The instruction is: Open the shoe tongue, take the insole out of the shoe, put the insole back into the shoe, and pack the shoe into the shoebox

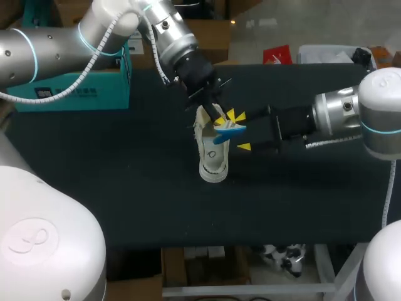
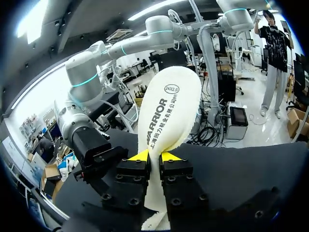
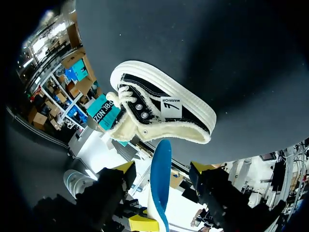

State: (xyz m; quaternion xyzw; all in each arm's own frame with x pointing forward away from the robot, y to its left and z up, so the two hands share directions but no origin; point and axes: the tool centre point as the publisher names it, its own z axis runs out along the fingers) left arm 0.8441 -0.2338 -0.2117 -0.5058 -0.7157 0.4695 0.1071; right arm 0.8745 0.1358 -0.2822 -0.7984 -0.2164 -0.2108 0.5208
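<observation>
The teal shoebox [image 1: 75,84] sits at the worktop's [image 1: 125,188] far left. The left jaws pinch the insole [image 2: 166,111] — white one face, blue the other — just above the shoe [image 1: 212,153], mid-worktop. The right jaws stand wide, flanking the insole, untouching.

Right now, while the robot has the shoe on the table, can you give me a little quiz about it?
1. True or false: the insole is inside the shoe.
2. Which one is shut on the insole? A) the left gripper B) the right gripper C) both
3. Fill the gap: the shoe rests on the dark ____.

Key: 1 false, the insole is held up outside the shoe. 2 A, the right gripper is open around it. 3 table.
</observation>
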